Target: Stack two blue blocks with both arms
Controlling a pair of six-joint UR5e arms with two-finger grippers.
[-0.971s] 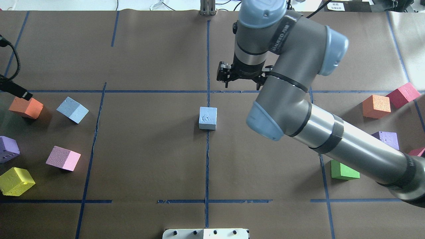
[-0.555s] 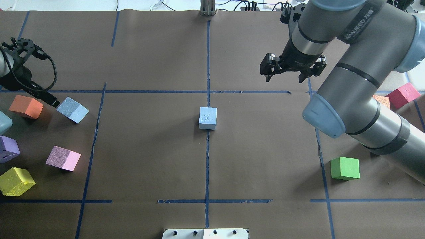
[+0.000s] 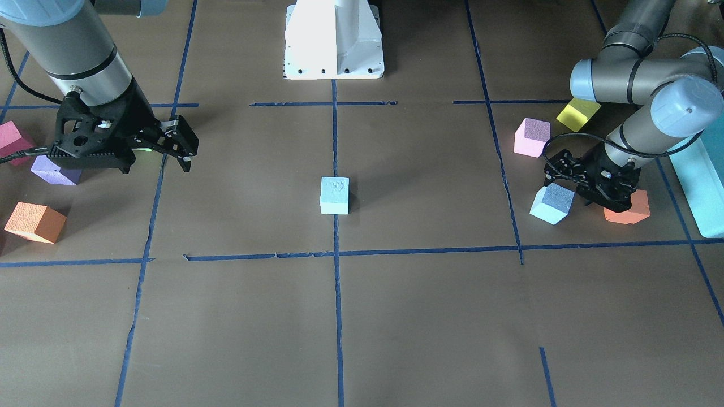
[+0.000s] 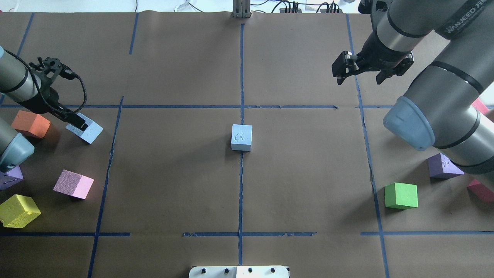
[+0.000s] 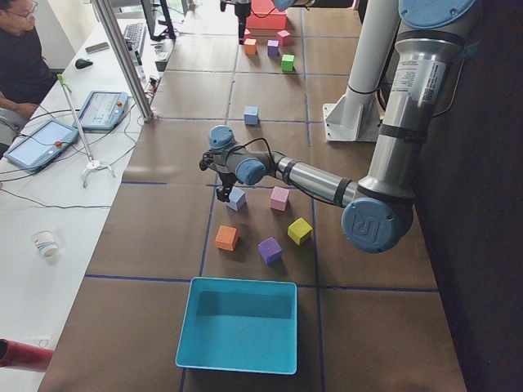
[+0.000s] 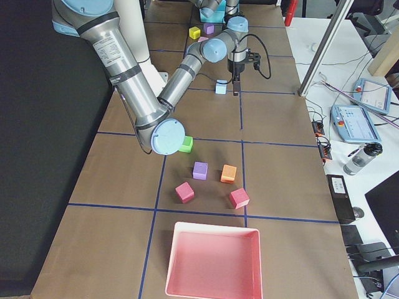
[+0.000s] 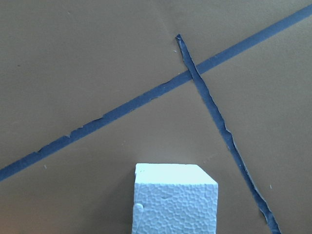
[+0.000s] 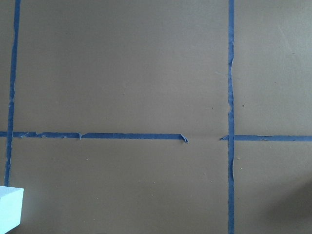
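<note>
While spread wide, right claw empty

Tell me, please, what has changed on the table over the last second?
The right tool, open and empty, drew back from beside the centre blue block toward the robot's right and farther out. The left tool swung in from the left and came down over the left blue block; it is open and does not grip it. Both blue blocks lie where they were, unstacked.
</note>
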